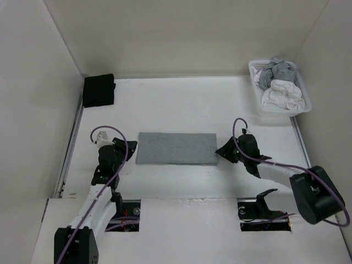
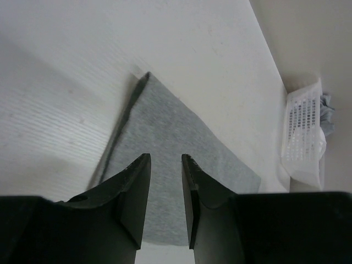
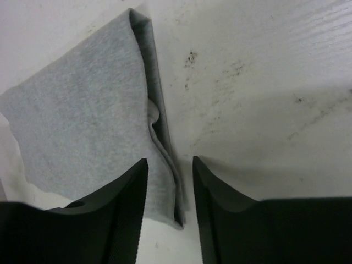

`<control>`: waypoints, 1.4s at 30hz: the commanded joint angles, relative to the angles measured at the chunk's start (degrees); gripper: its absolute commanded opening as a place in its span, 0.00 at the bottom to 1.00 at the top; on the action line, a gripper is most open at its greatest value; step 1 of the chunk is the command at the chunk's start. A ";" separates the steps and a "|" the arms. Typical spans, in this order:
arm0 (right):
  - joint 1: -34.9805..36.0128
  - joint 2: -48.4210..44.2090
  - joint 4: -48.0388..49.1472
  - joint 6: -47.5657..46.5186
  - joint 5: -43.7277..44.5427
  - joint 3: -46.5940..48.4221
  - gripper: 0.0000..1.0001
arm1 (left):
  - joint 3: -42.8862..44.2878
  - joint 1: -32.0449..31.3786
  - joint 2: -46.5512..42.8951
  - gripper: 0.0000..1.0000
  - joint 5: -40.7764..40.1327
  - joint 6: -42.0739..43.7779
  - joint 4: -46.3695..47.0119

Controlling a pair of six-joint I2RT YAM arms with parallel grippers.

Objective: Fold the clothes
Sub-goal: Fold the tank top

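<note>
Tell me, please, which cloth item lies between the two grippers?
The light grey T-shirt, folded mid-table; the black bundle sits in the far-left corner, the others in the white basket.

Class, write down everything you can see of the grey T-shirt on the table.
The T-shirt is plain light grey, soft knit by its look, with no print. It is folded into a long flat rectangle, with layered edges showing at its right end and no sleeves or collar visible. It lies on the white table. The left pincer and right pincer stand open at its short ends; neither grips it.
</note>
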 commanded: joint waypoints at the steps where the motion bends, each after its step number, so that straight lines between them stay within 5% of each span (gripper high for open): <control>1: -0.58 5.81 10.17 1.78 -6.77 1.84 0.37 | 3.91 -4.40 2.98 0.27 -2.61 0.51 8.98; 7: -0.84 13.65 22.12 7.31 -9.43 0.53 0.10 | 4.70 -10.30 6.14 0.27 -6.14 0.25 13.47; 11: -2.33 5.60 23.65 8.38 -6.18 -2.11 0.03 | 5.32 -12.67 8.96 0.27 -6.31 -0.02 15.49; 18: -2.69 -18.23 -6.72 -2.58 4.36 4.19 0.03 | 6.20 -19.17 15.28 0.27 -7.63 -1.77 21.38; 22: 0.11 -20.10 -18.97 -10.07 8.85 13.95 0.03 | 6.99 -22.16 17.48 0.27 -8.51 -2.39 23.58; 28: 13.81 -9.14 -22.24 -14.12 15.52 25.90 0.04 | 5.76 -22.87 15.12 0.27 -8.51 -3.62 23.41; 37: 30.00 22.23 -28.65 -16.58 20.72 49.01 0.09 | 2.95 -18.66 6.34 0.29 -6.76 -4.24 18.76; 39: 31.49 29.26 -29.36 -16.23 20.55 54.98 0.16 | 2.95 -16.99 4.84 0.29 -5.70 -4.15 17.70; 42: 34.65 35.00 -31.29 -15.79 21.07 62.55 0.41 | 2.95 -14.88 3.78 0.29 -4.21 -4.32 17.34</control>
